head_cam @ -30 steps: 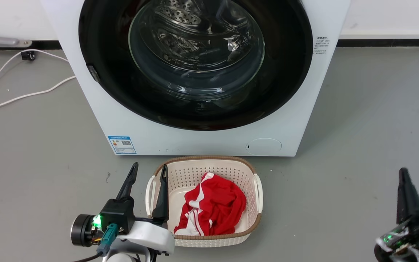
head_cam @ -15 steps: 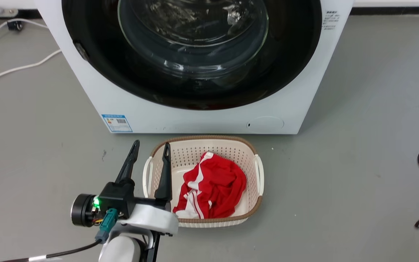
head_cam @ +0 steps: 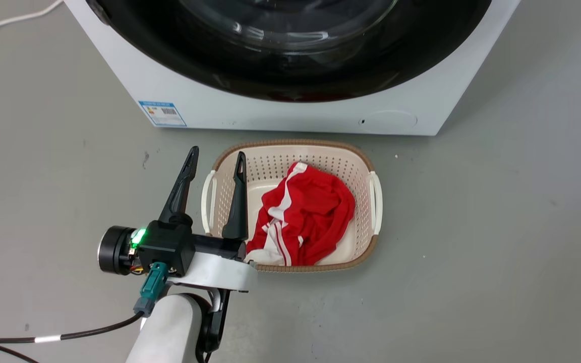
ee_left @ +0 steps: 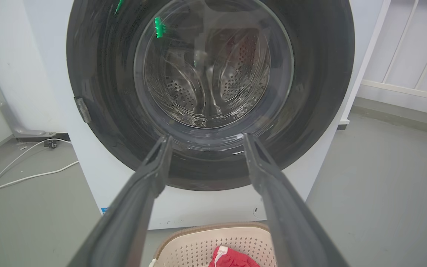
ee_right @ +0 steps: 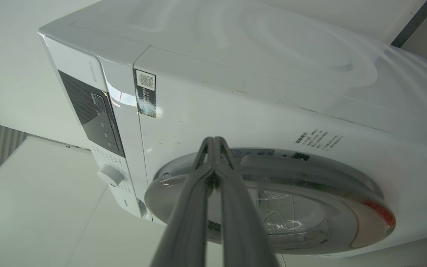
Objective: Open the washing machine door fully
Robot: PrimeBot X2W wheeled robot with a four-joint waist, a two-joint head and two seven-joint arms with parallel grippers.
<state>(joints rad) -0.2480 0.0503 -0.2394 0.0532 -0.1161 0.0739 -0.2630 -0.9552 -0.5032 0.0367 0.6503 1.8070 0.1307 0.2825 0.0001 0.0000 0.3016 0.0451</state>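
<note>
The washing machine door (ee_left: 98,92), a glossy black ring around a bulging glass bowl, lies flat against the white machine (ee_left: 206,207). In the head view the door (head_cam: 290,80) shows at the top edge. My left gripper (head_cam: 217,154) hovers low in front of it, over the basket's left rim, open and empty; in its wrist view the gripper (ee_left: 206,137) points at the door's lower half from a distance. The right wrist view is rolled sideways and sees the door (ee_right: 310,193) edge-on. My right gripper (ee_right: 213,141) is shut and empty, its tips by the door's rim; contact cannot be judged.
A cream basket (head_cam: 290,144) holding a red and white garment (head_cam: 310,212) stands on the grey floor just in front of the machine. A white cable (ee_left: 20,178) trails on the floor to the machine's left. The control panel knob (ee_right: 110,175) is beside the door.
The head camera has tilted down, so the machine slid up the view. The right gripper rose and left the head view. The left gripper stays open by the basket.
</note>
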